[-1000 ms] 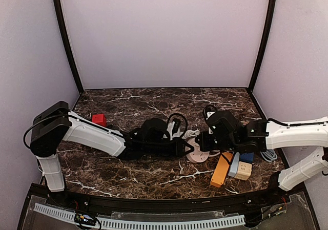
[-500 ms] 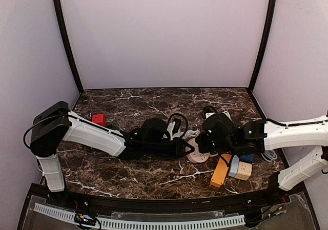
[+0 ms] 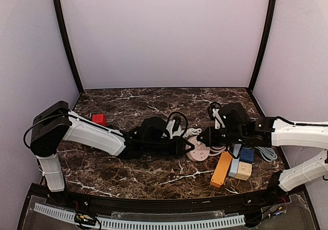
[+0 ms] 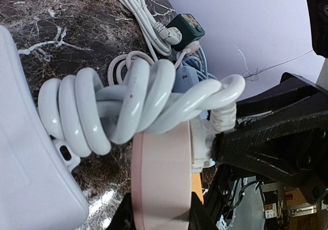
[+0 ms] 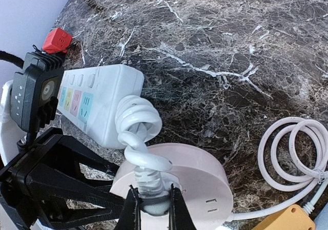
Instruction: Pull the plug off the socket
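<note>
A round pink socket (image 3: 199,153) lies on the marble table at centre right. A white plug (image 5: 152,195) with a thick coiled white cable (image 5: 137,125) stands in its top face. My right gripper (image 5: 154,205) is shut on the plug's base, one finger on each side; it also shows in the top view (image 3: 204,138). My left gripper (image 4: 159,218) is shut on the socket's rim (image 4: 161,179), its dark fingers on either side; it also shows in the top view (image 3: 187,147). The plug body (image 4: 204,147) rests against the socket's face.
A white power strip (image 5: 97,112) lies just left of the socket, under the cable coil. An orange strip (image 3: 221,169), a blue adapter (image 3: 247,155) and a beige adapter (image 3: 243,171) lie front right. A red cube (image 3: 99,119) sits far left. A looped white cord (image 5: 297,153) lies to the right.
My right wrist has swung up and to the right while its fingers stay at the plug. The left arm and the socket have hardly moved.
</note>
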